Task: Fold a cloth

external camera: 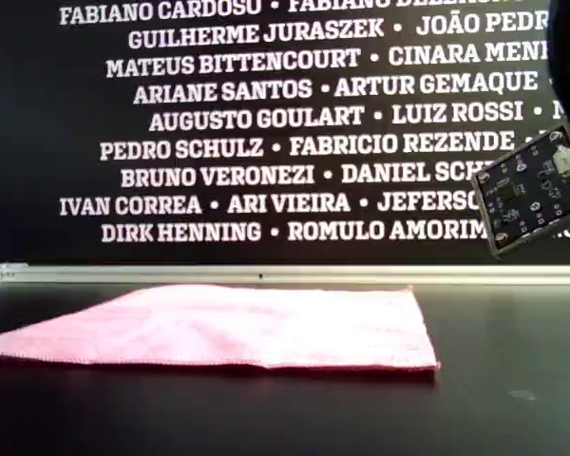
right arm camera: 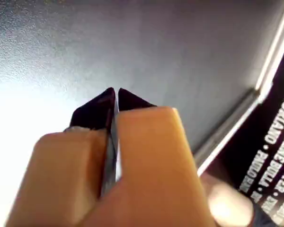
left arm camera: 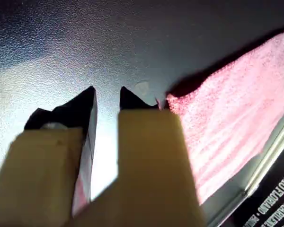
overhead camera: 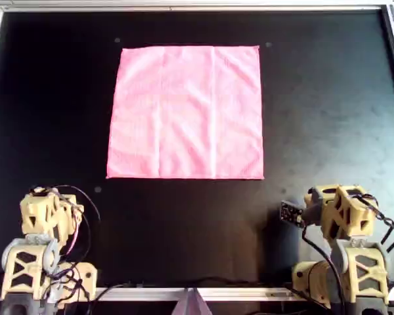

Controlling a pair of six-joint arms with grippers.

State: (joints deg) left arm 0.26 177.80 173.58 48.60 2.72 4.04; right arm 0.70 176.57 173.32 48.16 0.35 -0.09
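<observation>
The cloth [overhead camera: 185, 111] lies flat on the bench [overhead camera: 328, 111]; my first pincer [left arm camera: 107, 97] slightly parted, my second pincer [right arm camera: 116, 94] closed, both empty

Pink cloth [overhead camera: 185, 111] flat on black table [overhead camera: 328, 118]

Pink cloth [external camera: 237, 328] lies flat and unfolded on the black table [external camera: 285, 418], spanning from 9 o'clock to about 4 o'clock of frame centre, near edge facing the camera. A metal rail [external camera: 285, 275] runs across just behind it, with a black wall of white names [external camera: 266, 123] filling 12 o'clock. A small circuit board [external camera: 532, 195] hangs tilted at 3 o'clock, well above the table.
</observation>
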